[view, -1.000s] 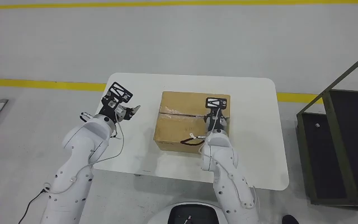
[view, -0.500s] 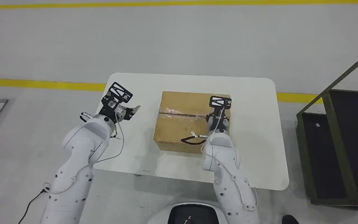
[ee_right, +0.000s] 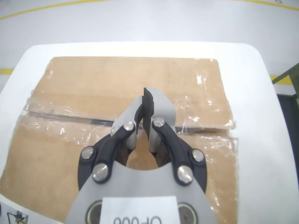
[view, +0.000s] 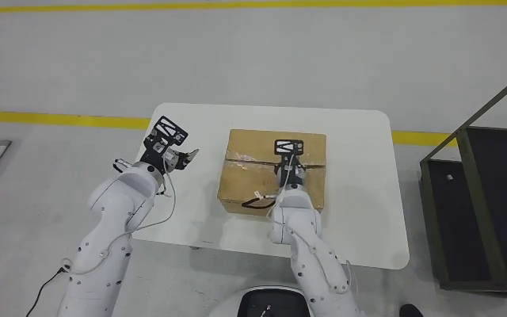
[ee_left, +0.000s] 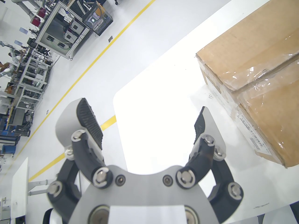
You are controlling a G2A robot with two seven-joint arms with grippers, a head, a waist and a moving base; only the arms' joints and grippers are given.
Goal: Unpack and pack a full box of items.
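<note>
Over taped box (ee_right: pixel 93 80), right tool (ee_right: pixel 146 99) (pinched)

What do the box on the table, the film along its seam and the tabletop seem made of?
The box looks like matte brown cardboard, creased at its edges. The film seems clear plastic tape: glossy, wrinkled, catching glare. The tabletop looks smooth, white and slightly glossy, perhaps laminate or painted board; I cannot tell which.

cardboard box (view: pixel 245 178): 1 | white table (view: pixel 356 158): 1 | green rack (view: pixel 475 206): 1 | yellow floor lines (view: pixel 79 119): 2
</note>
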